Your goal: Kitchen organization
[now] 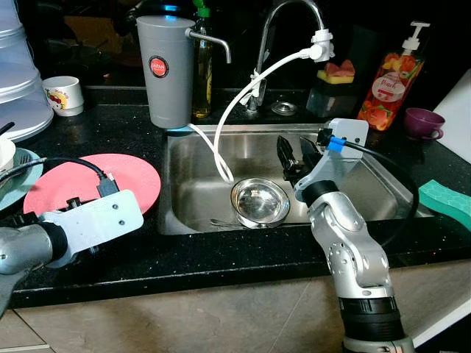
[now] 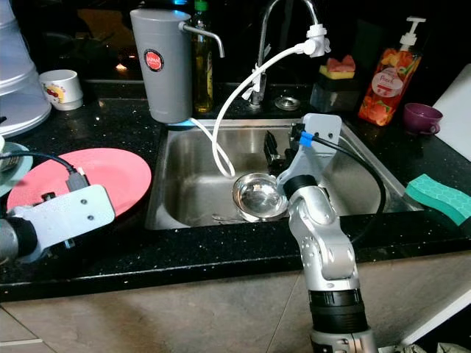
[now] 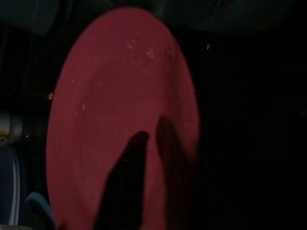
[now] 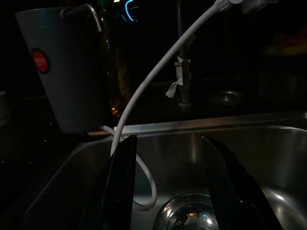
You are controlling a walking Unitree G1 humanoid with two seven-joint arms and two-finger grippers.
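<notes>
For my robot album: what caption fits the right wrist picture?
Open right pincer hovers over the bowl in the sink.

I see pink plate (image 1: 110, 180) on black speckled counter (image 1: 221, 261). Steel sink (image 1: 199, 191), shiny steel bowl (image 1: 260, 200). Grey filter jug (image 1: 166, 70) with red badge, white hose (image 1: 228, 110), teal sponge (image 1: 447, 200), purple cup (image 1: 422, 122), orange-patterned soap bottle (image 1: 394, 81).

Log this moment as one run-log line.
right gripper: open, above steel bowl in sink | left gripper: over pink plate on counter
</notes>
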